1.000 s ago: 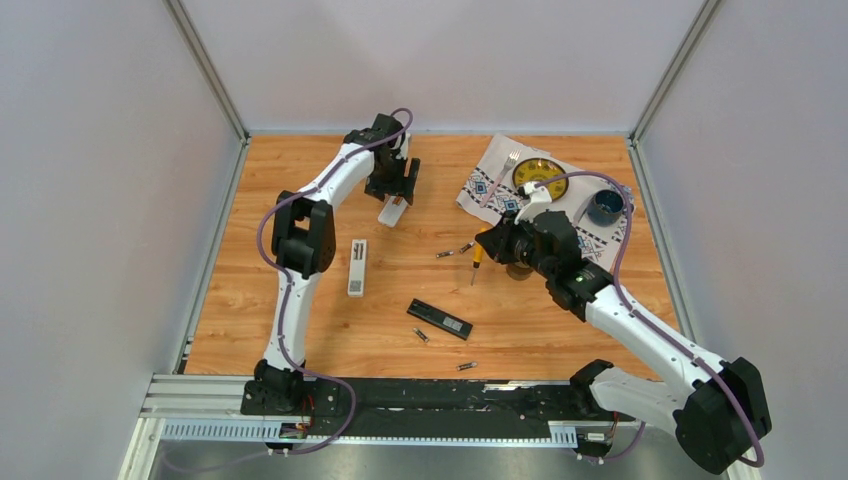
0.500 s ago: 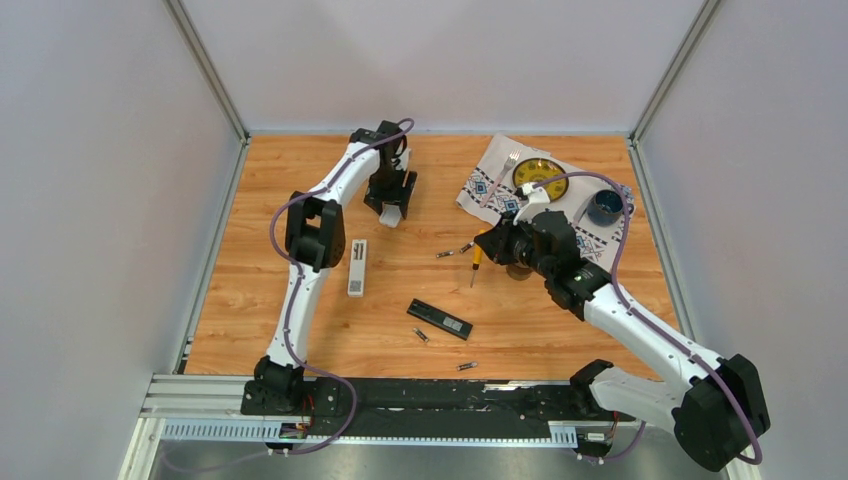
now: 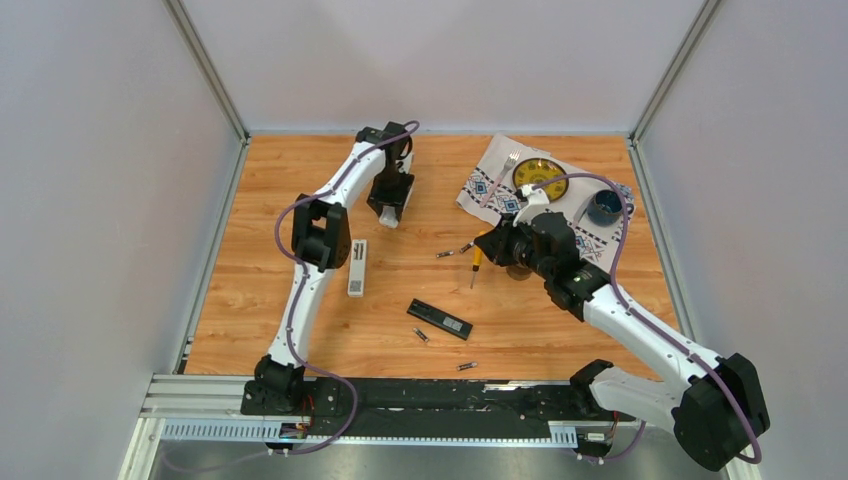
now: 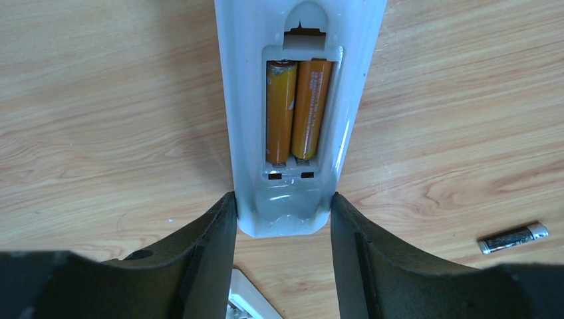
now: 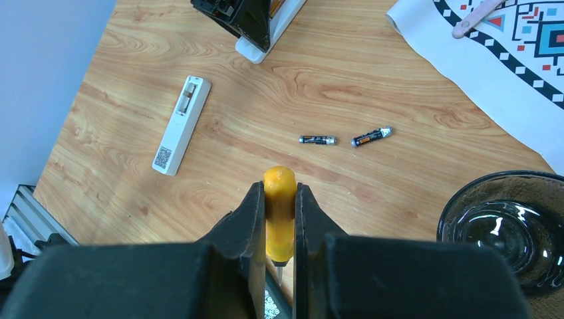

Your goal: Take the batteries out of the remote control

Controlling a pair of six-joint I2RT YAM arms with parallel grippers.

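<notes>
A white remote control lies back-up on the wooden table, its battery bay open. Two golden-orange batteries sit side by side in the bay. My left gripper has both fingers against the sides of the remote's near end; from above it is at the back of the table. My right gripper is shut on the yellow handle of a screwdriver, held above the table's middle. Two dark loose batteries lie beyond it.
A second white remote and a black remote lie mid-table, with more loose batteries nearby. A glass bowl stands by my right gripper. A patterned cloth holds a yellow plate and blue cup.
My left gripper has narrowed onto the white remote's end and shifted slightly toward the front of the table. The right arm and screwdriver have stayed still.
</notes>
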